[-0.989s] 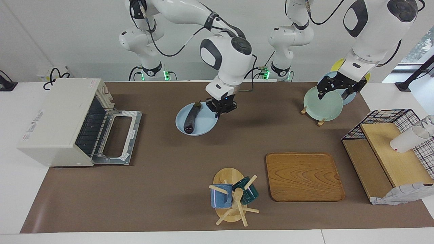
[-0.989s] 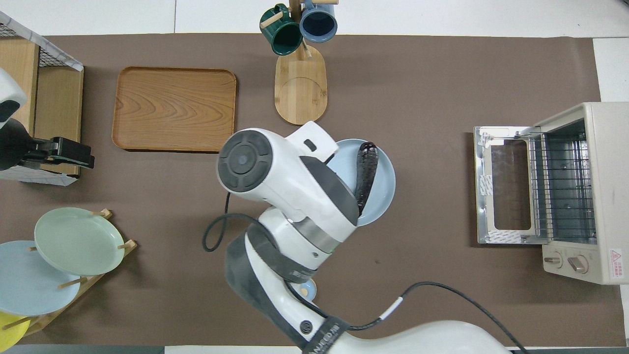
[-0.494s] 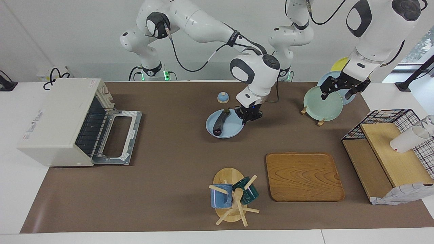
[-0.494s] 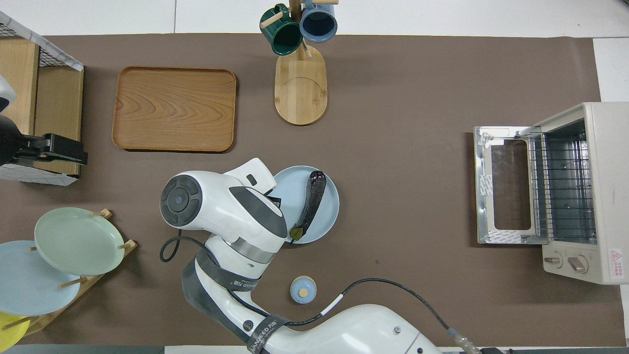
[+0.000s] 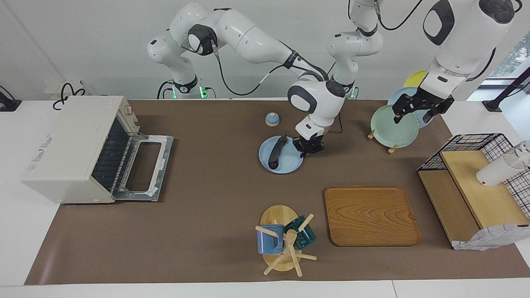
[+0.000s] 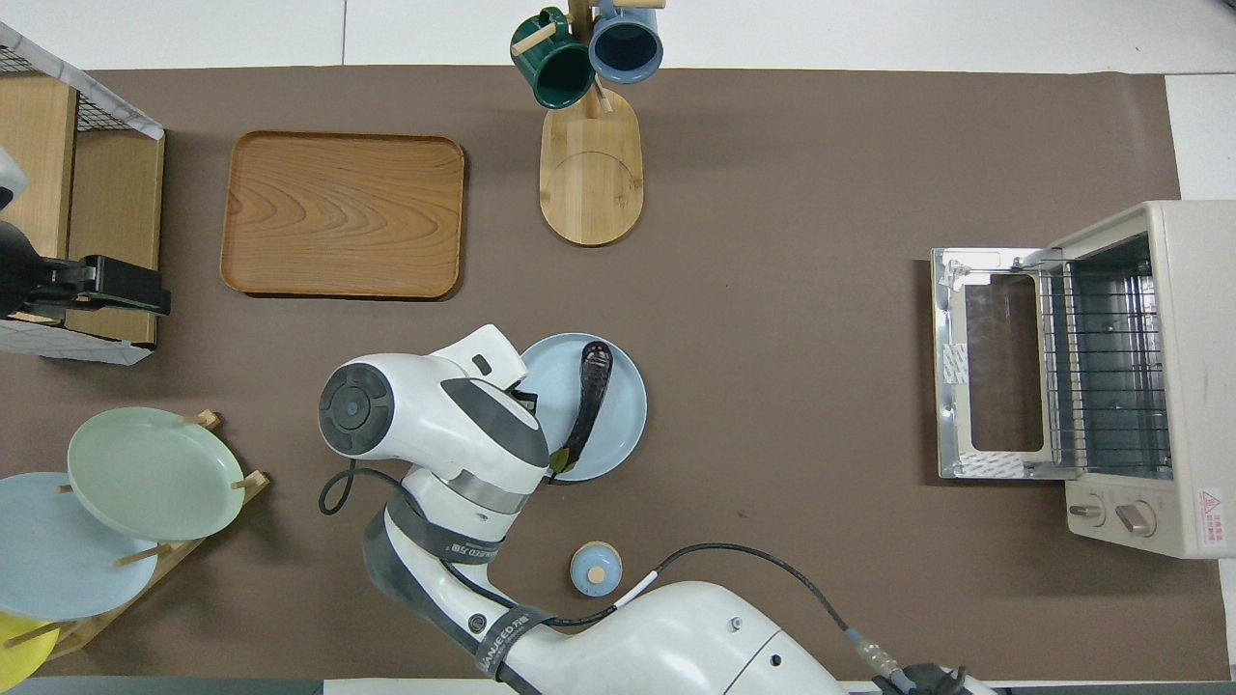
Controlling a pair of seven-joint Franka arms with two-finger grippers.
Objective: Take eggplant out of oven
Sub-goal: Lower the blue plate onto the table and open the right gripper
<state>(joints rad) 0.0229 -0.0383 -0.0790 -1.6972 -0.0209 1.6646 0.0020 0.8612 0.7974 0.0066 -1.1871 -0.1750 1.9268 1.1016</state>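
Observation:
The dark purple eggplant [image 5: 275, 154] [image 6: 587, 401] lies on a pale blue plate [image 5: 290, 164] [image 6: 618, 430] in the middle of the brown mat. It is well away from the off-white oven [image 5: 70, 145] [image 6: 1183, 386]. The oven's door [image 5: 143, 167] [image 6: 990, 362] hangs open, and only a bare wire rack shows inside. My right gripper [image 5: 307, 148] is shut on the plate's rim, on the side toward the left arm's end. The plate sits low, at the mat. In the overhead view the right wrist covers that gripper. My left gripper [image 5: 417, 111] waits open near the plate rack.
A small blue lid [image 5: 272, 119] [image 6: 595, 568] sits nearer to the robots than the plate. A wooden tray [image 5: 370, 215], a mug tree [image 5: 283, 240] with two mugs, a plate rack [image 5: 395, 126] and a wire-sided shelf [image 5: 476, 182] stand around.
My right arm has carried the plate with the eggplant away from the oven, toward the left arm's end, and lowered it to the mat. The left gripper has barely moved.

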